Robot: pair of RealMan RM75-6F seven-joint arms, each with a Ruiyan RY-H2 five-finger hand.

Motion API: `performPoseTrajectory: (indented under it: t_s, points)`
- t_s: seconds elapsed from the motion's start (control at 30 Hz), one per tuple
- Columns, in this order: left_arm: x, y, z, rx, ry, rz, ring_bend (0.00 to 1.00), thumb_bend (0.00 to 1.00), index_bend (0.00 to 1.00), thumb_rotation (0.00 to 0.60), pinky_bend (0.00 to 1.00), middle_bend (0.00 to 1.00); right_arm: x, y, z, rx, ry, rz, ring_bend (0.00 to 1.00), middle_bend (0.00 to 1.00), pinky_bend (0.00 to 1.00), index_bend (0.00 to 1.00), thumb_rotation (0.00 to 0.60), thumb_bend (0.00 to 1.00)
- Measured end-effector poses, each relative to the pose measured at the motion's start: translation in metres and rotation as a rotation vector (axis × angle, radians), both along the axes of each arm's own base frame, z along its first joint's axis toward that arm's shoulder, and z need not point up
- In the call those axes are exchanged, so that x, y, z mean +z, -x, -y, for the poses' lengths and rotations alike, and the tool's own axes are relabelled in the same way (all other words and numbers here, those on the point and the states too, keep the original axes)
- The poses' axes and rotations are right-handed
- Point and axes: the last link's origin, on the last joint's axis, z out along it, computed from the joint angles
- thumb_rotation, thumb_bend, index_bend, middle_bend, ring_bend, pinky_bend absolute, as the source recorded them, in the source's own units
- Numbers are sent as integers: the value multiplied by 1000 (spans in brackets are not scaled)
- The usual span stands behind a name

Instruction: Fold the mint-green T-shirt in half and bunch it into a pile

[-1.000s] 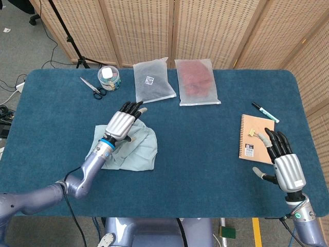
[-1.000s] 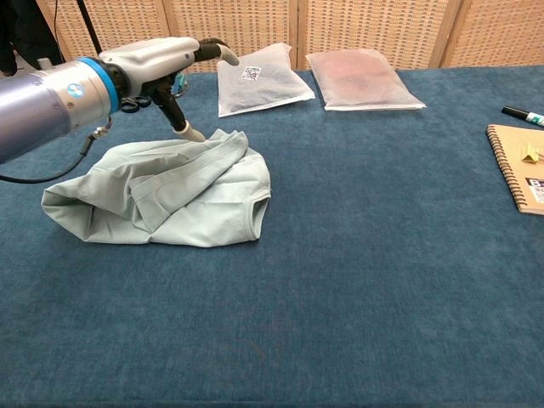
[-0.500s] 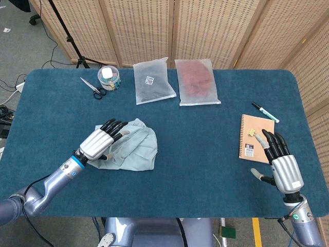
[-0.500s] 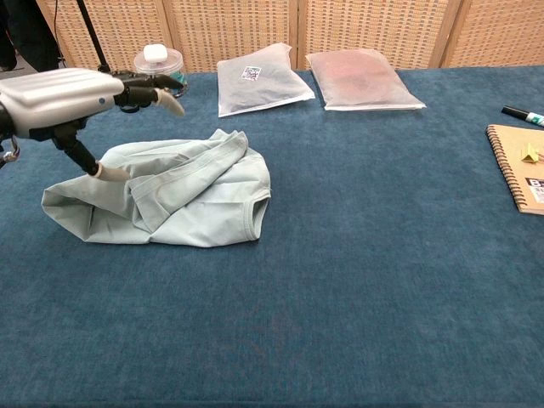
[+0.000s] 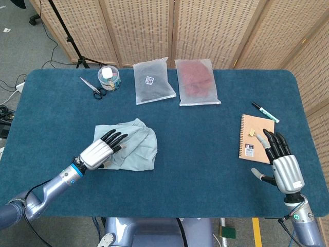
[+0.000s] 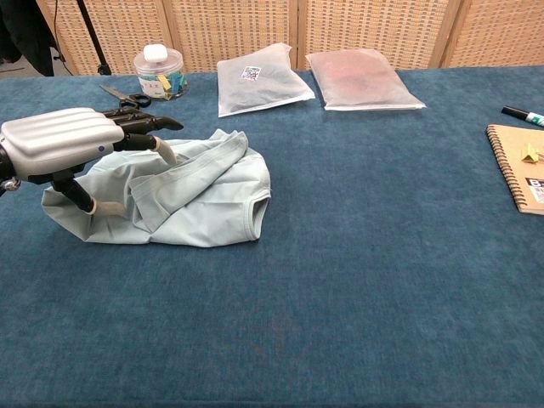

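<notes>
— So where is the mint-green T-shirt (image 5: 131, 148)?

— Bunched in a rumpled heap on the blue table (image 5: 205, 154), left of centre, in front of the two plastic-wrapped packets (image 5: 153, 80).

— And the left hand (image 5: 98, 152)?

— Over the shirt's left edge, palm down, fingers (image 6: 140, 127) spread and stretched across the cloth. Nothing is gripped; the thumb tip looks to be at the fabric, though I cannot tell whether it touches.

— The right hand (image 5: 281, 164)?

— Well away at the right, fingers apart and pointing up, holding nothing, just beside the spiral notebook (image 5: 255, 138). A marker pen (image 5: 264, 112) lies beyond that.

— Anything else?

— Scissors (image 5: 92, 87) and a small lidded jar (image 5: 109, 78) at the far left.
</notes>
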Motion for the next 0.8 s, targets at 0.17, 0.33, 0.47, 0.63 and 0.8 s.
performPoseTrajectory:
  t_s: [0.17, 0.33, 0.47, 0.63, 0.8]
  points:
    - [-7, 3, -2, -30, -36, -24, 0, 248, 295, 600, 0, 0, 0, 0, 0, 1, -1, 1, 0, 0, 0, 0, 600, 105]
    - [-19, 1, -4, -73, -80, -51, 0, 249, 330, 600, 0, 0, 0, 0, 0, -2, 1, -1, 0, 0, 0, 0, 600, 131]
    - [-28, -2, -2, -97, -77, -55, 0, 259, 398, 600, 0, 0, 0, 0, 0, -3, 3, 2, 0, 0, 0, 0, 600, 131]
    - [-29, -2, -3, -103, -89, -57, 0, 320, 535, 600, 0, 0, 1, 0, 0, -3, 3, 3, 0, 0, 0, 0, 600, 131]
    - [-27, -2, -3, -116, -106, -56, 0, 361, 630, 600, 0, 0, 1, 0, 0, -2, 4, 3, 0, 0, 0, 0, 600, 131]
